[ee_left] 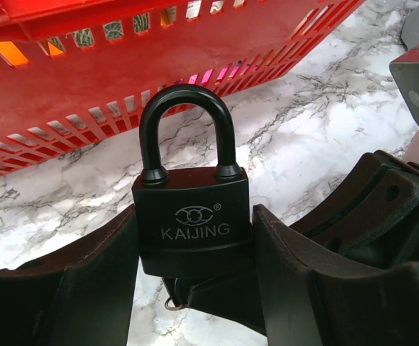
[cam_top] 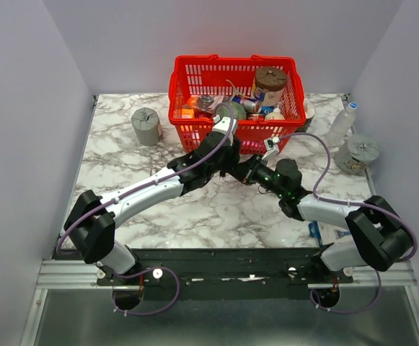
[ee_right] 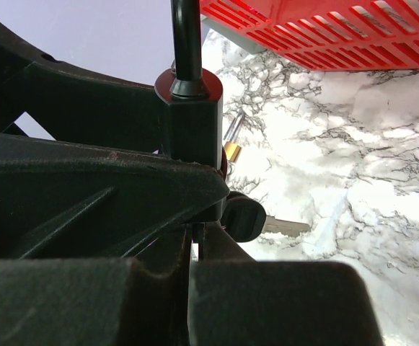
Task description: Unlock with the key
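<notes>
Here the black padlock (ee_left: 193, 216) is pinched upright, mid-frame, by the left gripper (ee_left: 193, 270), and the key (ee_right: 247, 216) is seemingly clamped just beneath it by the nearly closed right gripper (ee_right: 190, 268). If turned off-axis, the blade could be jammed or the black padlock twisted loose.

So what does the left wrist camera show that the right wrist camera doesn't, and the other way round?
Only the left wrist view shows the black padlock face-on: its KAIJING lettering and the whole shackle, closed, with the left jaws pressed against both sides of its body. Only the right wrist view shows a key, dark head and silvery blade, sticking out beside the lock's lower end, and a small brass piece nearby. Both show the padlock, the red basket and the marble table.
</notes>
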Controlling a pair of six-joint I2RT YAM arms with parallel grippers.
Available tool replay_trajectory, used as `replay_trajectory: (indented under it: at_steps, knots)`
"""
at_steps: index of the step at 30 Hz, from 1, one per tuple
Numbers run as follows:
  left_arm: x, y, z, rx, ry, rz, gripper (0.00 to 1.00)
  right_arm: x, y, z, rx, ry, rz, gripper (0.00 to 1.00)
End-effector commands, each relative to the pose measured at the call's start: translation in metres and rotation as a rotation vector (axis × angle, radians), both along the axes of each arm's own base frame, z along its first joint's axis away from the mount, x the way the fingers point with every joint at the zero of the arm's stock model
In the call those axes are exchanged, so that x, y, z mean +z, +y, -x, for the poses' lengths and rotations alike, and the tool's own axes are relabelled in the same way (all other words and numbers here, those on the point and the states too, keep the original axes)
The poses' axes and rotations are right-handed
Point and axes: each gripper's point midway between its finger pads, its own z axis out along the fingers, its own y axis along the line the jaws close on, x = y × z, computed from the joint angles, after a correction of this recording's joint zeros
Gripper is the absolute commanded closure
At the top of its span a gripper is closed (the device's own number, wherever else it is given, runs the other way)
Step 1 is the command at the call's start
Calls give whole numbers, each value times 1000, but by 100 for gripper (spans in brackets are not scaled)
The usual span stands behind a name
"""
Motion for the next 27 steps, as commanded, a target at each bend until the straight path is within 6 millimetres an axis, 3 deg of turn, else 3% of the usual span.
replay_trajectory:
  at_steps: [1, 9, 17, 27]
  knots:
    - [-37, -11, 62, -194, 190, -70, 97, 92, -30, -59, -260, -260, -145, 99]
    - [-37, -12, 62, -199, 188, -72, 97, 89, -42, -57, -309, -291, -93, 99]
    - [-42, -13, 63, -209, 202, -82, 98, 108, -65, -58, -418, -415, -10, 99]
    - [-34, -15, 65, -223, 182, -55, 100, 103, -68, -60, -409, -380, -17, 99]
